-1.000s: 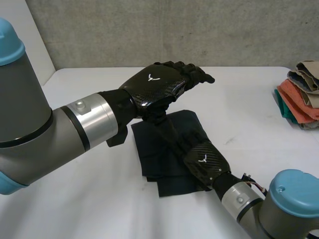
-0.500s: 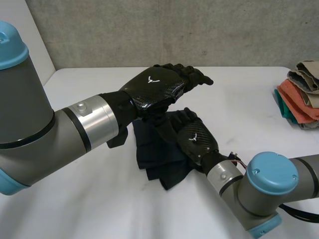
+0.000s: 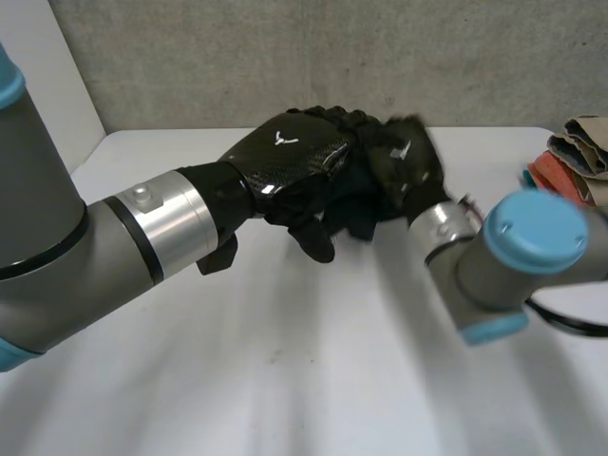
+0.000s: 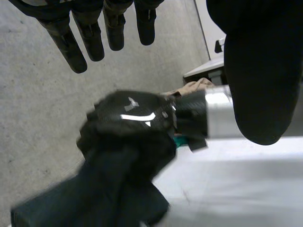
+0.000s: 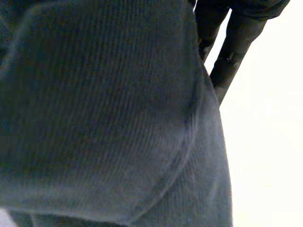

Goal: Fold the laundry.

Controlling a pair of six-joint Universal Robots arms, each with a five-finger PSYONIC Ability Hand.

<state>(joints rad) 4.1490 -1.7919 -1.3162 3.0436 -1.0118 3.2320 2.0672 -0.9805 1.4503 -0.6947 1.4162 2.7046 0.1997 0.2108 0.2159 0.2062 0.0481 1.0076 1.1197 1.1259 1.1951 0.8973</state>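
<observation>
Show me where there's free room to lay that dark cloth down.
The white table is bare across its near part, between the two arms, and at the far left corner behind the left arm. Crowded: mid-table, where the left hand meets the right hand clutching the dark cloth, and the right edge with folded clothes.

One dark cloth; one cloth pile; one left hand; one right hand; one table.
</observation>
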